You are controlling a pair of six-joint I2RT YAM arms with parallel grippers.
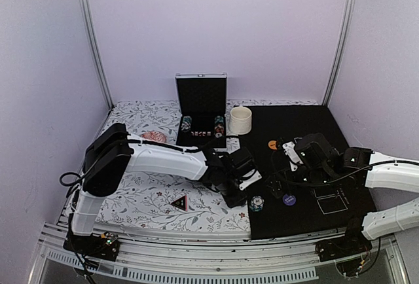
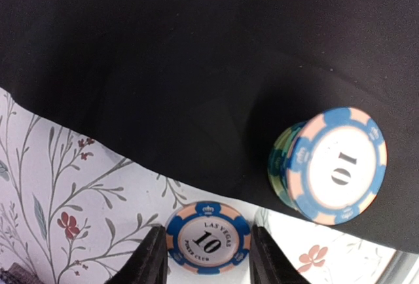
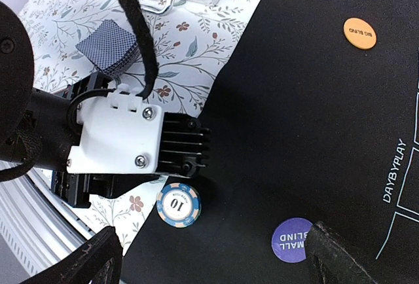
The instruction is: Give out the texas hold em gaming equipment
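My left gripper (image 1: 237, 194) points down at the border of the floral cloth and the black mat. In the left wrist view its fingers (image 2: 147, 261) press both edges of a blue-and-peach "10" poker chip (image 2: 208, 238) lying flat over the cloth. A short chip stack (image 2: 330, 166) stands on the mat edge just right of it, also seen from above (image 1: 256, 203) and in the right wrist view (image 3: 178, 204). My right gripper (image 3: 219, 258) is open and empty above the mat. A purple small-blind disc (image 3: 292, 239) lies by its right finger. An orange big-blind disc (image 3: 359, 33) lies farther back. A blue-backed card deck (image 3: 111, 47) lies on the cloth.
A black red-edged triangle marker (image 1: 179, 201) lies on the cloth near the front. An open black chip case (image 1: 201, 110), a cream cup (image 1: 239, 120) and a pink dish (image 1: 154, 137) stand at the back. White card outlines (image 1: 330, 201) are printed on the mat.
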